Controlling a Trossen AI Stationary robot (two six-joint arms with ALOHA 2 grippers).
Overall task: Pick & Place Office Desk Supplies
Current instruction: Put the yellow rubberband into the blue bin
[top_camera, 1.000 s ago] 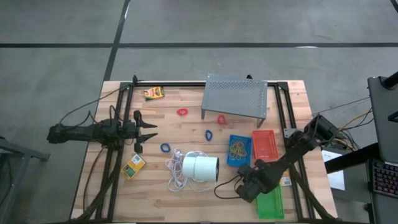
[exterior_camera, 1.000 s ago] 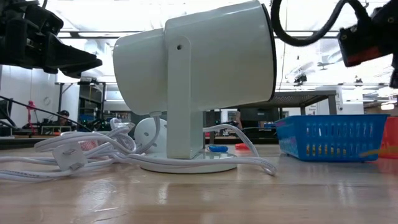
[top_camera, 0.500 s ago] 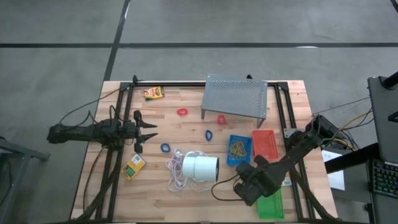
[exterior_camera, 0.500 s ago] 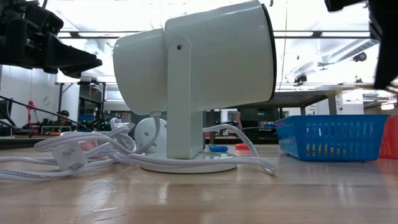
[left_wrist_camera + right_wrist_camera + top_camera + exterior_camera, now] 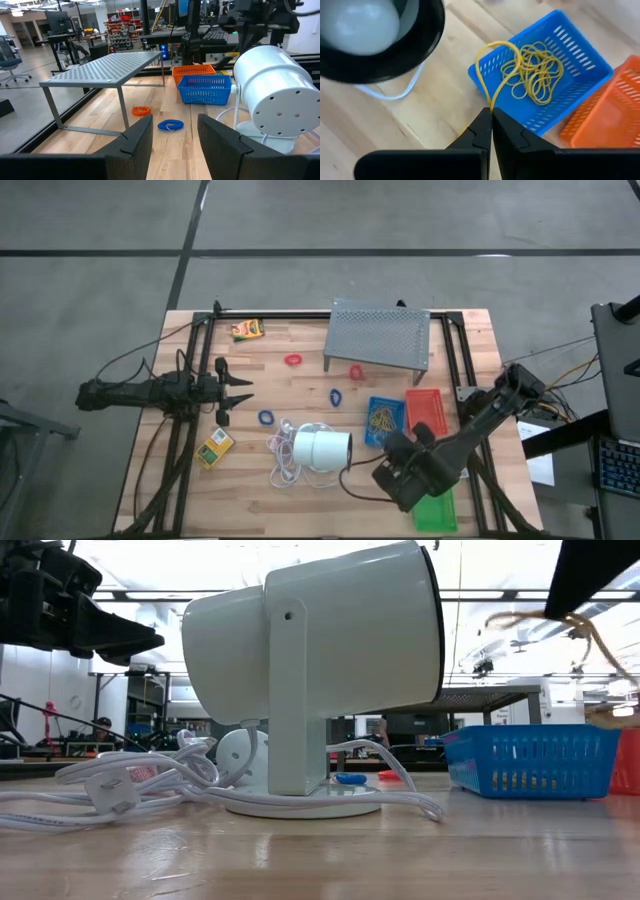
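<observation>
Yellow rubber is dangling from the right gripper [image 5: 491,116], whose fingers are pinching flat together on one rubber band [image 5: 496,70]. The band is hanging as a long slack loop from the fingertips, over the near edge of the blue tray [image 5: 580,97], where a tangle of other bands [image 5: 537,75] is lying. From above, this gripper [image 5: 397,476] is sitting low over the front right of the table [image 5: 270,500], between the white lamp [image 5: 322,448] and the green tray [image 5: 436,510], with the red tray [image 5: 427,412] just beyond the blue one. In the low view the held band [image 5: 560,625] is showing as a thin curl well above the tray.

Such a band is, by my judgement, nearly weightless, limp and stretchy, so it is likely swinging with any quick move and could snag on the tangle or the tray's slotted wall. A pinch on a single strand, as here, looks right; the grip is needing little force, though the thin strand could slip out.

Farther off, the left gripper [image 5: 238,391] is hovering at the left side of the table, its fingers [image 5: 137,135] standing partly apart and holding nothing. Ahead of it a blue loop [image 5: 170,125] and a red loop [image 5: 141,110] are lying on the wood near the grey metal stand [image 5: 105,67]. Two small printed boxes [image 5: 247,329] are resting apart on the left half.
</observation>
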